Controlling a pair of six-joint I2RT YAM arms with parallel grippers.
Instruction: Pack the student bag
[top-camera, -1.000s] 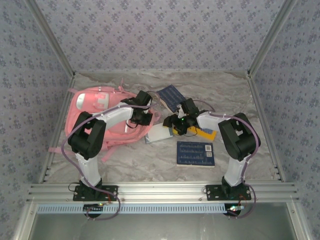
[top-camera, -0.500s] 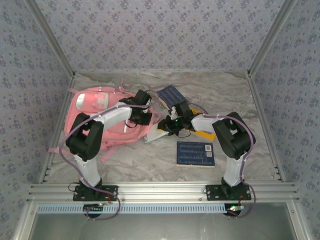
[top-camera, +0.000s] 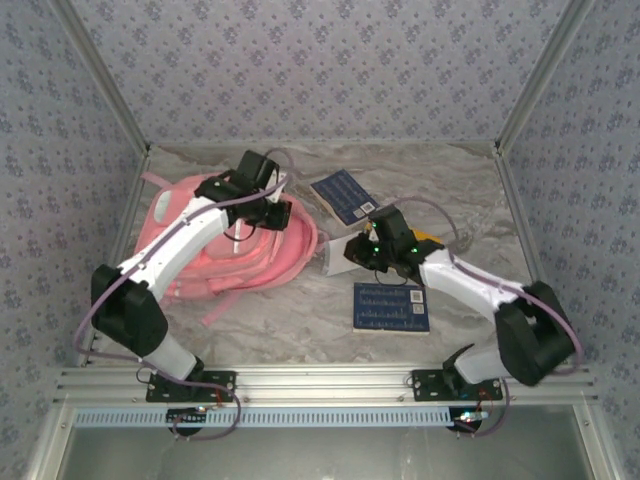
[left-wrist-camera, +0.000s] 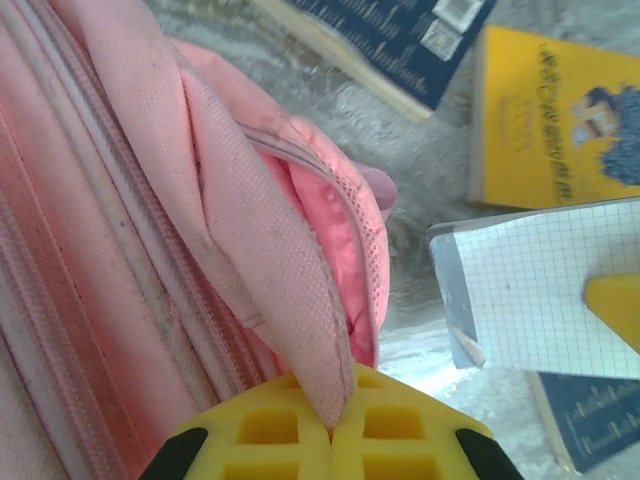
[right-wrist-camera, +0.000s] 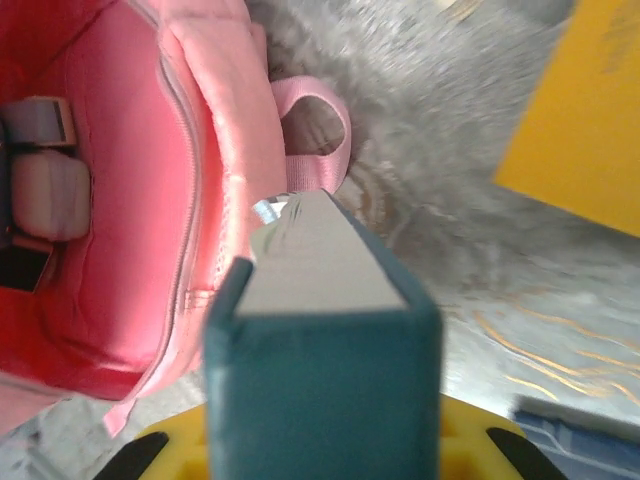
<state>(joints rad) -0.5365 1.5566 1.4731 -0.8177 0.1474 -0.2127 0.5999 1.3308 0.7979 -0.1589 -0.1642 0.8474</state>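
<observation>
Presently we log: student bag (top-camera: 270, 255), toward left edge of table (top-camera: 450, 190), rim pinched in left gripper (left-wrist-camera: 330, 425); right gripper (right-wrist-camera: 320, 445) clamped on teal-spined notebook (right-wrist-camera: 320, 350).

Top camera looks down from behind; both wrist cameras closely share the student bag (left-wrist-camera: 120, 250).

Enclosure: back and side walls (top-camera: 320, 70) covered in lavender-grey material with a small repeating dark motif, slanted aluminium posts (top-camera: 540, 75) at the rear corners, bench (top-camera: 450, 180) under a wrinkled marbled grey-beige sheet, ribbed aluminium rail (top-camera: 320, 381) along the near edge, light soft and even.
</observation>
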